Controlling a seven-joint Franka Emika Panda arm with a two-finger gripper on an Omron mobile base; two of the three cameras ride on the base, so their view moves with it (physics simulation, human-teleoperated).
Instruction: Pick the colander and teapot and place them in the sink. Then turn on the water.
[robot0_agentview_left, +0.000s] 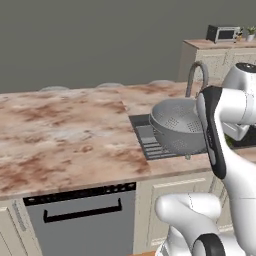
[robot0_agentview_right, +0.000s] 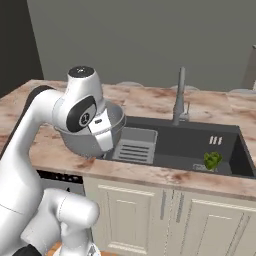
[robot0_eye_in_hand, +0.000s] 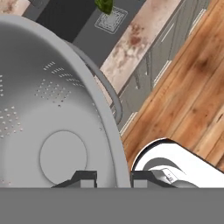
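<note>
A green leafy bunch (robot0_agentview_right: 213, 160) lies near a grey ribbed tray (robot0_agentview_right: 132, 145); a microwave (robot0_agentview_left: 223, 34) sits on a far counter.

Lighting: even, soft and diffuse throughout, with no single source to be made out. Back wall (robot0_agentview_left: 100, 45) dull grey, darkening toward the upper corners. Counter (robot0_agentview_left: 65, 130) evenly lit, without glare. Shadows: faint; sink (robot0_agentview_right: 195, 142) interior dark, soft shade under the colander (robot0_agentview_left: 177, 125). Highlights: mild sheen on the colander's inner wall in the hand view, the robot's white base blown out there. Sharpness: rendered, slightly soft and low in detail; distant microwave (robot0_agentview_left: 223, 34) coarse. Distortion: none noticeable at edges.
</note>
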